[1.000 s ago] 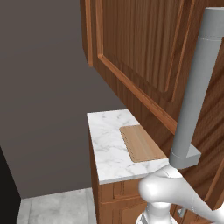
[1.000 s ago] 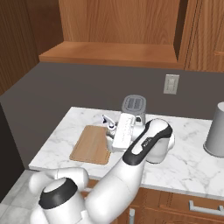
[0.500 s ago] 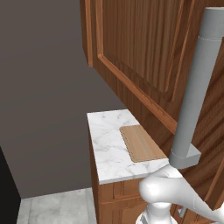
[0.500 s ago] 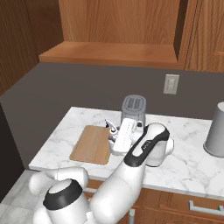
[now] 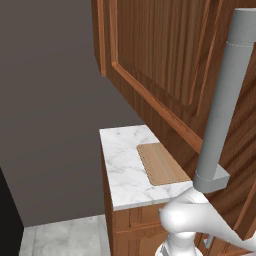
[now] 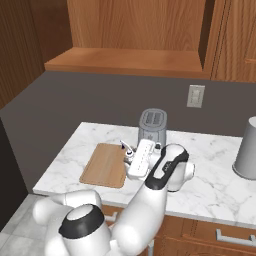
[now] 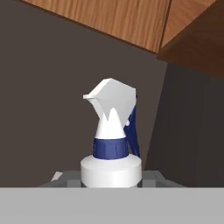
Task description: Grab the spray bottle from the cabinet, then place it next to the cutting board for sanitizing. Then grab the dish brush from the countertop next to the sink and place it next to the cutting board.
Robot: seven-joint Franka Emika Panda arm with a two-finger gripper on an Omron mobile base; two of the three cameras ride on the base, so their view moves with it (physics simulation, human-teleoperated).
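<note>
On the white marble countertop (image 6: 210, 185), the gripper (image 6: 131, 159) is clamped on the spray bottle (image 7: 112, 144) just right of the cutting board (image 6: 105, 165), so lowering and releasing it there seems next.

The left base view looks from behind the arm, forward and down along the wall, so the cabinet (image 5: 165, 65) door looms close at 1 o'clock and the table (image 5: 125, 170) end sits lower, at 6 o'clock. The right base view faces the wall squarely from farther back, taking in much of the table's width. Both share the cutting board (image 5: 162, 164) (image 6: 106, 165) and the marble around it. The hand view sits very near the spray bottle (image 7: 112, 140), its sprayer head at centre, looking past it at dark wall and wood at 12 o'clock.
</note>
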